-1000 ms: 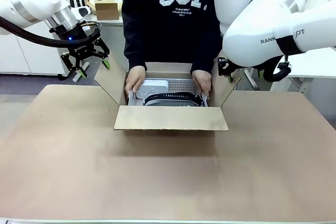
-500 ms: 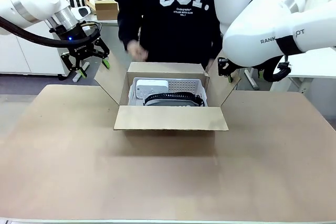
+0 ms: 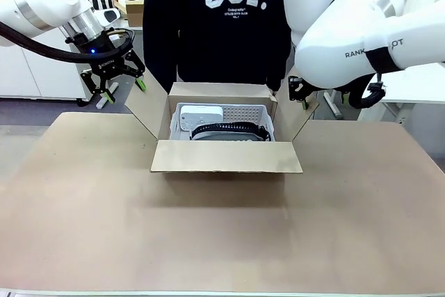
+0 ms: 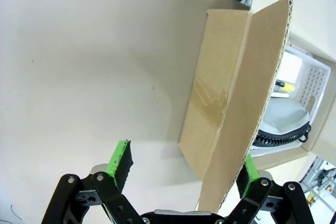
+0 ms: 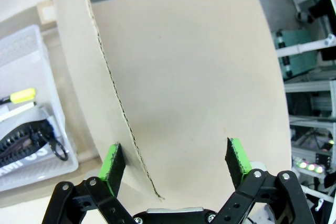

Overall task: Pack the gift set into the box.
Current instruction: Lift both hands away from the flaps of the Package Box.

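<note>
once the person's (image 3: 233,26) hands drew back, front view: gift set (image 3: 221,127) lies inside the box (image 3: 226,157), right of the left hand (image 3: 115,90); packing looks done, flaps unclosed.
left wrist view: left hand (image 4: 184,167) released, empty, left flap (image 4: 231,103) edge between its fingers; gift set beyond.
right wrist view: right hand (image 5: 176,162) released, empty, right flap (image 5: 184,77) edge between its fingers; gift set to its left.

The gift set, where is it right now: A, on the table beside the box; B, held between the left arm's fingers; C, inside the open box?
C: the gift set lies inside the box, whose top flaps stand open.
</note>
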Available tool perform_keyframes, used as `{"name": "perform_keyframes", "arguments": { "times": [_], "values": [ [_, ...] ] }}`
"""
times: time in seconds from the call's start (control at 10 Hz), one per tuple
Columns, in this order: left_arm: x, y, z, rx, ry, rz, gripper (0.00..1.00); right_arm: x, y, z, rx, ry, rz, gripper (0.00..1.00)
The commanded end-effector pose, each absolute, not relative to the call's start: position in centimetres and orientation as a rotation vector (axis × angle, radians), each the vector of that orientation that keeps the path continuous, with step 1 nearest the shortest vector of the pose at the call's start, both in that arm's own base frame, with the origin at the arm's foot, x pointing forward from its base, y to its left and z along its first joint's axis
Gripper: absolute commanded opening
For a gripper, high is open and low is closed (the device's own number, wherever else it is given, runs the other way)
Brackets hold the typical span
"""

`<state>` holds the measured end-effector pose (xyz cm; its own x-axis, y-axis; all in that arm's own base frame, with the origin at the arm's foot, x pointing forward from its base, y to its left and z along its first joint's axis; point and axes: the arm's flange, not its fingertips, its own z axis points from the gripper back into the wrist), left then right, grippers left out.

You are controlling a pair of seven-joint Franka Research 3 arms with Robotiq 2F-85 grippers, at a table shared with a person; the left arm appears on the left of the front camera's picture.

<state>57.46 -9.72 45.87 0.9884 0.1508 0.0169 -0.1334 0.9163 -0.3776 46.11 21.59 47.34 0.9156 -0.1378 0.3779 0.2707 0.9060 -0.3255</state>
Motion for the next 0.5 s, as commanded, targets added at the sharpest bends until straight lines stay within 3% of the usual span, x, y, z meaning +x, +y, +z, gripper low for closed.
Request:
{"name": "perform_keyframes", "arguments": {
  "times": [0.0,0.4],
  "values": [
    [57.29,-9.76,46.03,-0.363,-0.053,0.162,1.0,46.27,21.5,47.57,-0.381,-0.36,-0.216,1.0],
    [57.29,-9.76,46.03,-0.363,-0.053,0.162,1.0,46.27,21.5,47.57,-0.381,-0.36,-0.216,1.0]
  ]
}}
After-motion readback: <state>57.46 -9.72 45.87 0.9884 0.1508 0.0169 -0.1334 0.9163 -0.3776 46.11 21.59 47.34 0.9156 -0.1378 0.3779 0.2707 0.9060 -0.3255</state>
